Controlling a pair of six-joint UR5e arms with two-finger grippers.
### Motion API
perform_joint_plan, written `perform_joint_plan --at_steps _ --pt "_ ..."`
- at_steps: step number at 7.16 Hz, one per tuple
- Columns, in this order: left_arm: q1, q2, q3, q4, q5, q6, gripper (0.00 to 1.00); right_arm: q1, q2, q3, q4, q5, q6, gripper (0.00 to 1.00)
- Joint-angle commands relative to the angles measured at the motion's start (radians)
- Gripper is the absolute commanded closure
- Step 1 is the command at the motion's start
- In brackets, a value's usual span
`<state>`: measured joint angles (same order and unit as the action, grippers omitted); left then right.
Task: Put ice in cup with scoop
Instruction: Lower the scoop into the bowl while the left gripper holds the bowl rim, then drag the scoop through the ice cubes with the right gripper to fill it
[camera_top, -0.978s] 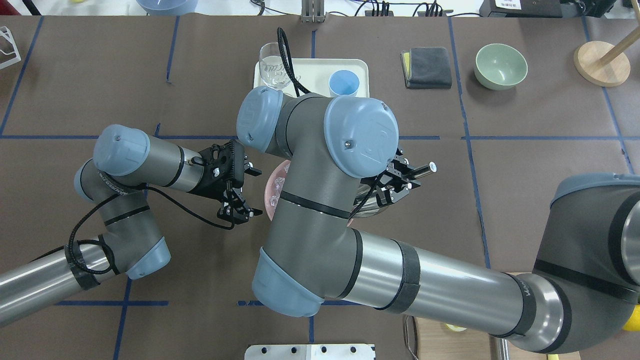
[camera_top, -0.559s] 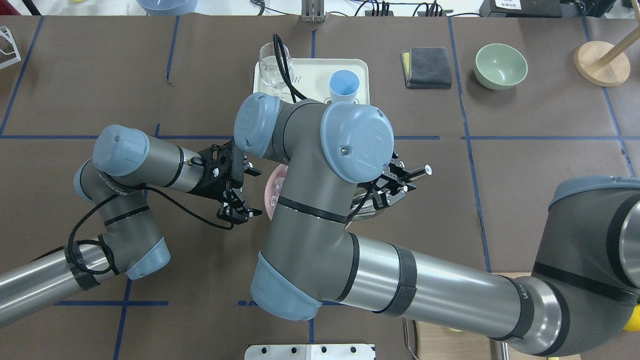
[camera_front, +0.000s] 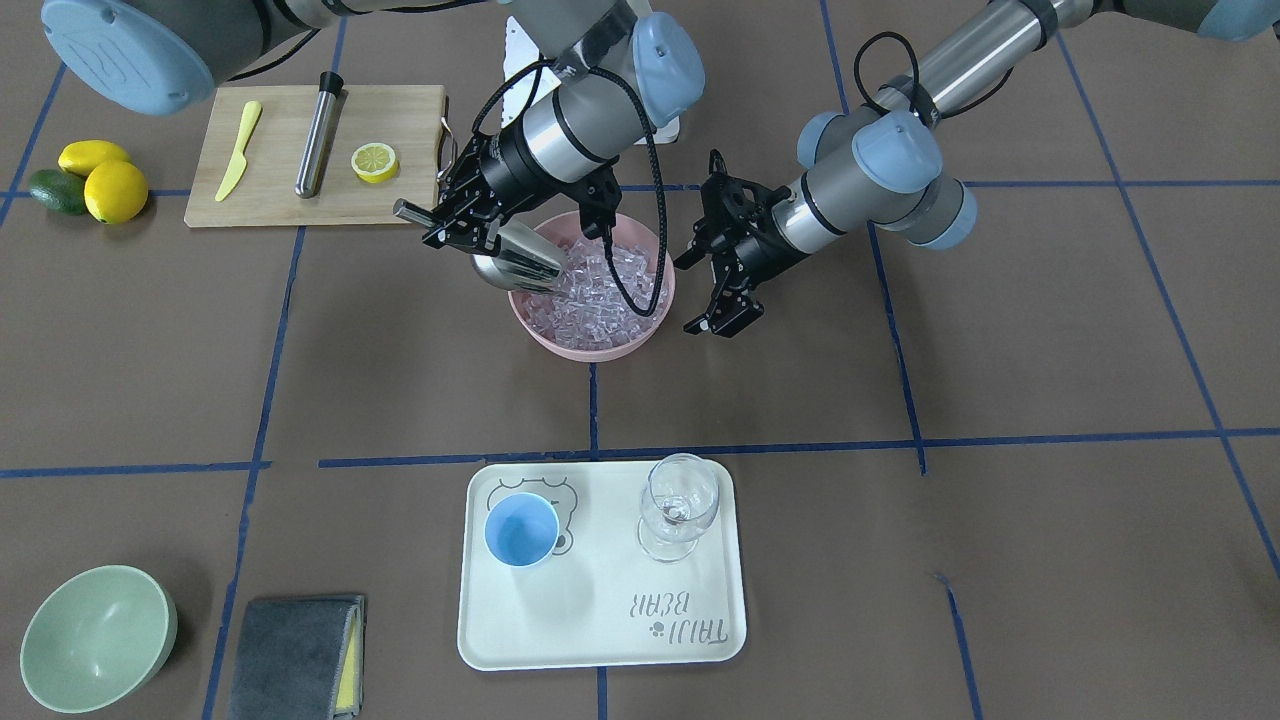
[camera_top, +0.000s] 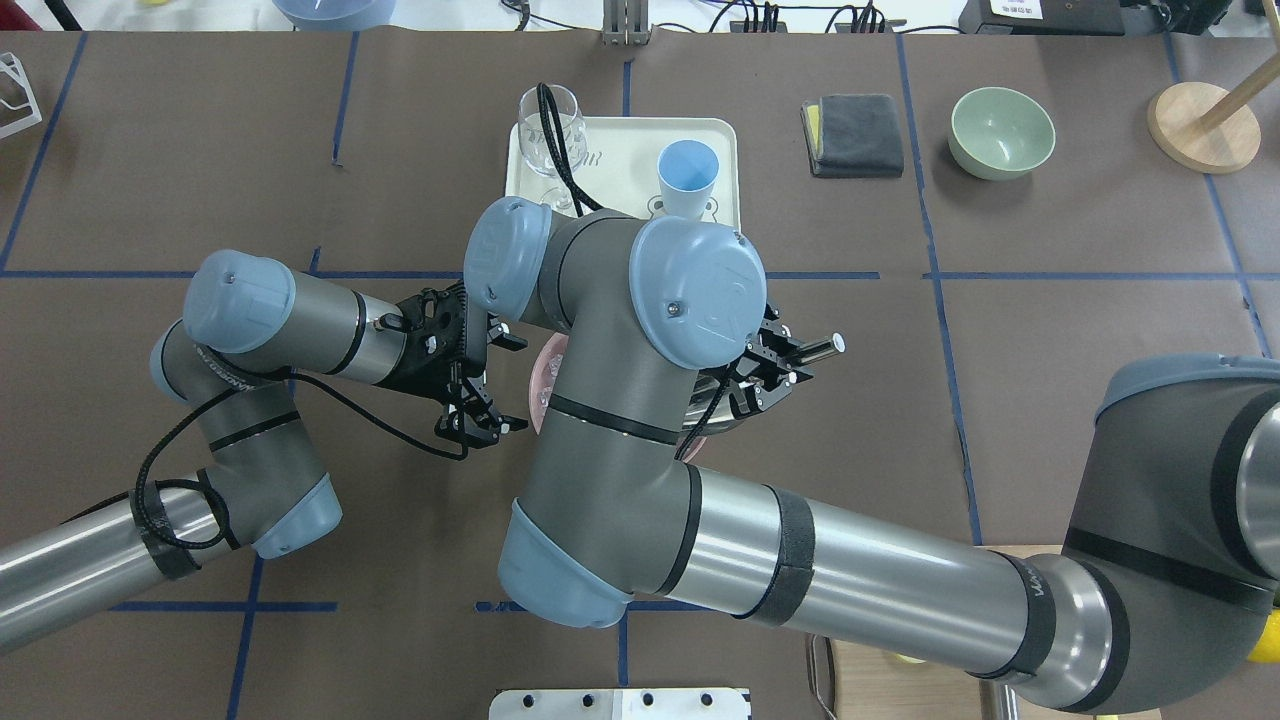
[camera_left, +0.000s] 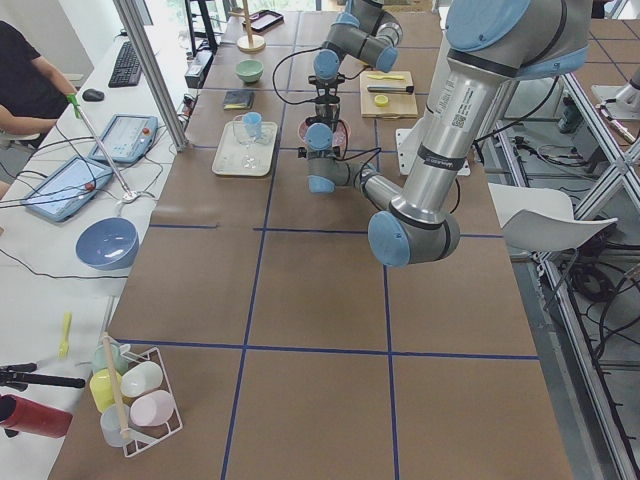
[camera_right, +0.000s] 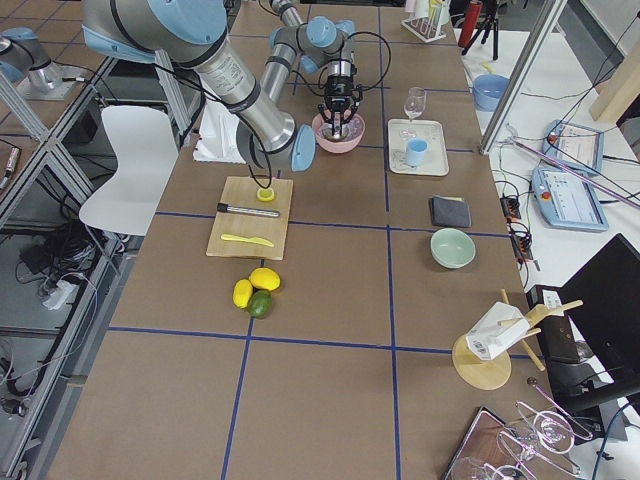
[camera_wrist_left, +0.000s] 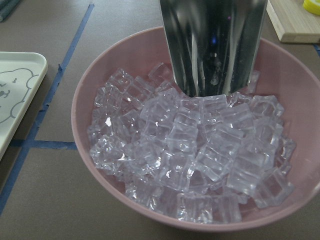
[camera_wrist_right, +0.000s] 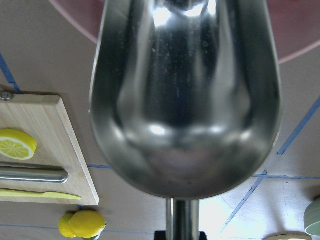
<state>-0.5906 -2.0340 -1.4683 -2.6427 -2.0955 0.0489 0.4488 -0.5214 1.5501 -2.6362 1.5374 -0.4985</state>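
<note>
My right gripper (camera_front: 462, 212) is shut on the handle of the steel scoop (camera_front: 517, 262). The scoop slants down over the rim of a pink bowl (camera_front: 585, 347), and its front lip touches the ice (camera_front: 600, 290). In the left wrist view the scoop (camera_wrist_left: 212, 45) meets the heap of ice (camera_wrist_left: 200, 150). The right wrist view is filled by the scoop (camera_wrist_right: 185, 100). My left gripper (camera_front: 724, 318) is open and empty, just beside the bowl. The light-blue cup (camera_front: 521, 528) stands empty on a cream tray (camera_front: 600, 620); it also shows in the overhead view (camera_top: 688, 175).
A clear stemmed glass (camera_front: 678, 500) stands on the tray beside the cup. A wooden board (camera_front: 400, 110) behind the bowl holds a steel cylinder (camera_front: 318, 135), a yellow knife and a lemon slice. A green bowl (camera_front: 95, 635) and grey cloth (camera_front: 290, 655) lie at the table's far side.
My right arm has shifted left in the overhead view, carrying the scoop further over the pink bowl. The left arm has barely moved.
</note>
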Motion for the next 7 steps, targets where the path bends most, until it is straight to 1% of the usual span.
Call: perform_joint_plan --at_steps 1,6,7 --pt "0.000 0.000 0.005 0.000 -0.001 0.000 0.00 -0.009 -0.008 -0.001 0.025 0.000 0.000 1.00" --pt "0.000 0.003 0.011 0.000 0.000 0.002 0.00 -0.012 -0.058 -0.002 0.131 0.003 0.000 1.00" --pt "-0.002 0.004 0.014 0.000 0.000 0.003 0.00 -0.013 -0.099 0.004 0.231 0.009 0.003 1.00"
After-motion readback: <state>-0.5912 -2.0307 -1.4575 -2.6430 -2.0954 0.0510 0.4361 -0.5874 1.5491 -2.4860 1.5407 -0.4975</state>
